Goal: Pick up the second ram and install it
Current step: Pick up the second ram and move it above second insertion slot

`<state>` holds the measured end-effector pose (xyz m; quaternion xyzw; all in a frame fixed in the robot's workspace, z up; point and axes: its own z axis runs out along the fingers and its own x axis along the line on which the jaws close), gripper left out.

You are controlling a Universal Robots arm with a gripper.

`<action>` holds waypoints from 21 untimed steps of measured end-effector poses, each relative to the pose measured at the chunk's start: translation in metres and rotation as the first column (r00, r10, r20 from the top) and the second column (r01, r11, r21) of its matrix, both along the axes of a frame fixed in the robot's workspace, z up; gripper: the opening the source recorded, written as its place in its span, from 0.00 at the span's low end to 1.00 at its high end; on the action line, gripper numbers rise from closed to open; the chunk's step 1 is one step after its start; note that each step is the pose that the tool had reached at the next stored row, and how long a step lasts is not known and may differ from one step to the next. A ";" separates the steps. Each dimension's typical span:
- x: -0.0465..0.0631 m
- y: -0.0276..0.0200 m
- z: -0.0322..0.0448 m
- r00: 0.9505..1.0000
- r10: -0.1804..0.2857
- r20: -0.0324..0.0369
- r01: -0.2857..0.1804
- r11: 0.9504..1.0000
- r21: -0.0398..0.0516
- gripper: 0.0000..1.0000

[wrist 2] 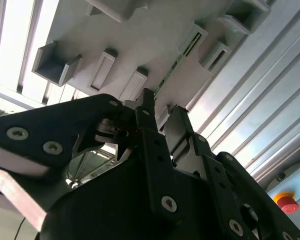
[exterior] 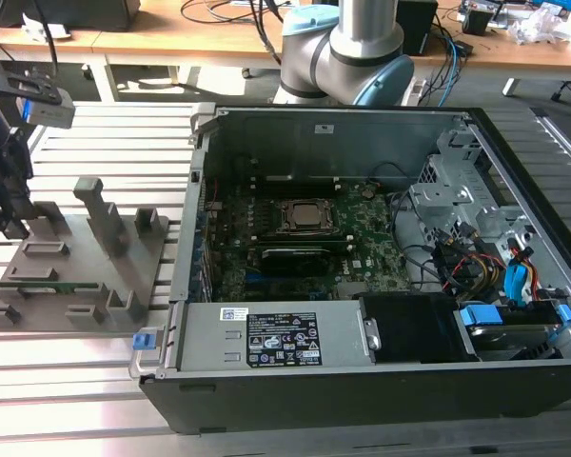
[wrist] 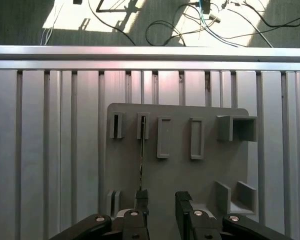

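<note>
Second ram (wrist: pixel 141 155) standing edge-on just ahead of the open claw (wrist: pixel 161 197), lining up with one jaw. Probably risking striking its edge instead of straddling it.

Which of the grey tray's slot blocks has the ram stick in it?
The slot block holding the second ram edge-on, in the first wrist view, in line with one finger of the open gripper; no other holds a stick.
</note>
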<state>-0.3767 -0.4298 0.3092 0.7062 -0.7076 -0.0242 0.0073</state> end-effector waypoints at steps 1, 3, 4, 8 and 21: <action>0.000 0.0000 -0.0010 1.000 0.000 0.000 0.000 1.000 0.000 0.36; 0.000 0.0000 -0.0029 1.000 0.000 0.000 0.000 1.000 0.000 0.36; 0.000 0.0000 -0.0034 1.000 0.000 0.000 0.000 1.000 0.000 0.36; 0.000 -0.0001 -0.0067 1.000 0.000 0.000 0.000 1.000 0.000 0.36; 0.000 -0.0001 -0.0189 1.000 0.000 0.000 0.000 1.000 0.000 0.36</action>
